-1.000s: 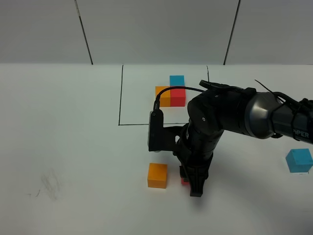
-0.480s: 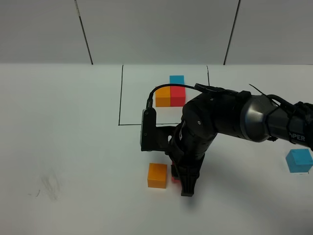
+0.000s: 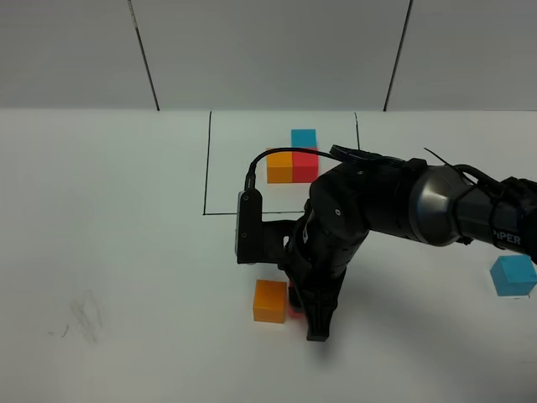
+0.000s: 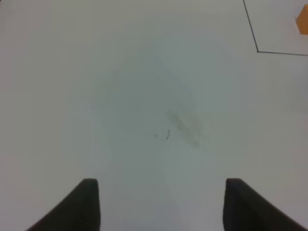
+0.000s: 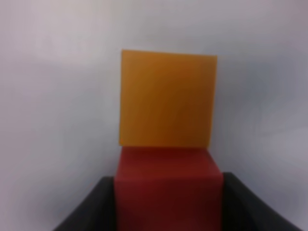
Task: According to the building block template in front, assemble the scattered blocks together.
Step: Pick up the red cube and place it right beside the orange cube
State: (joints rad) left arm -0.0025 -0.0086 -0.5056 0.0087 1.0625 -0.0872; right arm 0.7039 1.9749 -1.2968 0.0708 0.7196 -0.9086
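- Currently the right pincer (image 5: pixel 168 214) is closed on the red cube (image 5: pixel 168 187), one finger on each of two opposite side faces, with the cube still a little above the bench (image 3: pixel 126 252).
- Red's free face still shows above the orange cube (image 5: pixel 167 98) in the right wrist view, not yet flush. From above, red sits just right of orange, mostly hidden under the arm.
- Left pincer (image 4: pixel 163 207) has its jaws apart with nothing between them, and hangs over bare bench well off to the left.
- Blue cube (image 3: pixel 513 275) is alone, far right, well apart from the pair.
- Template (image 3: pixel 292 159) sits at the back inside the black frame: orange left of red, blue behind red.
- Handling, my read: the cubes look rigid, light and matte, so not slippery and not fragile. Moderate squeeze is plenty.
- Being light, they will likely slide at a nudge. Pushing red hard into orange would probably shove orange along rather than seat it.
- Grip point: two opposite flat faces, centred, fingers low enough that the cube can't pivot. Keep the mating face clear.
- For blue, I'd take the left and right faces, so the near face is free to butt against red's far side.
- Release straight up, since a dragged finger could knock the joint out of line.
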